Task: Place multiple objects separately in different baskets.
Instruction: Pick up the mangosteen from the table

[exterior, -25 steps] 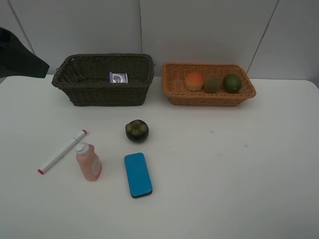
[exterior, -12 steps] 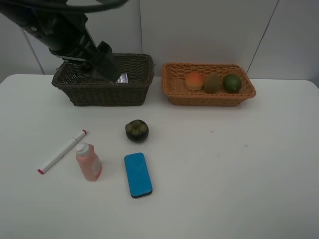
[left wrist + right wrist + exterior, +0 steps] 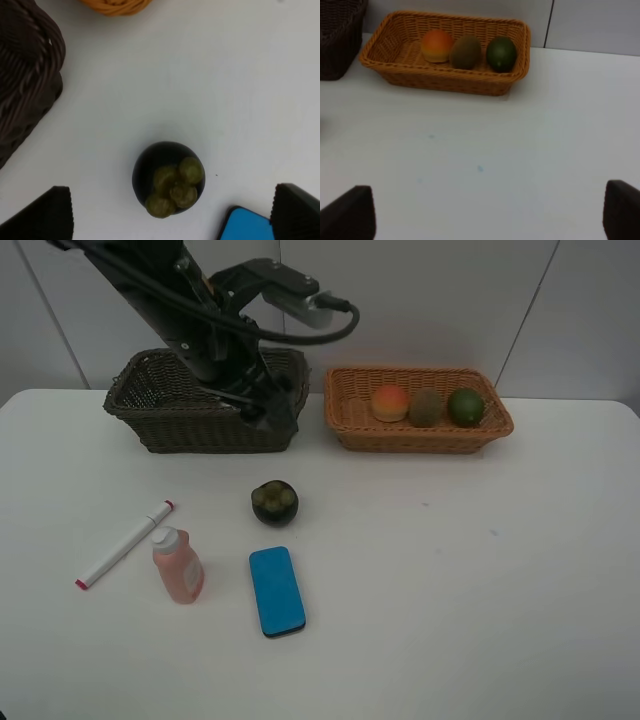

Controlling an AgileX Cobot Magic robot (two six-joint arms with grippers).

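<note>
From the high camera, your left hand [image 3: 272,412] hangs in front of the near right corner of the dark brown basket [image 3: 150,422], and the arm hides most of that basket's inside. The light orange basket [image 3: 420,438] holds the orange-red fruit [image 3: 390,402], the kiwi [image 3: 427,407] and the green fruit [image 3: 465,406] in a row. Four things lie loose on the counter [image 3: 470,580]: the mangosteen [image 3: 274,502] nearest the baskets, the blue block [image 3: 276,590] in front of it, and the pink bottle [image 3: 178,567] and the marker [image 3: 125,544] off to the left side.

In the left wrist view, the fingers stand wide apart with nothing between them, and the mangosteen sits almost centred below, leaf cap up. You are probably lined up to pick it. Watch two things. The fruit is round, so if one finger touches first it may roll away. A corner of the blue block also shows beside one fingertip, so a straight descent could land that finger on the block. The dark basket's wicker corner is also near, and a swing of the wrist could snag it.

In the right wrist view, your right hand [image 3: 485,212] is spread open and empty over bare counter, looking at the light orange basket with its three fruits. It is well apart from the work. If both arms head for that basket, they could meet over the middle.
</note>
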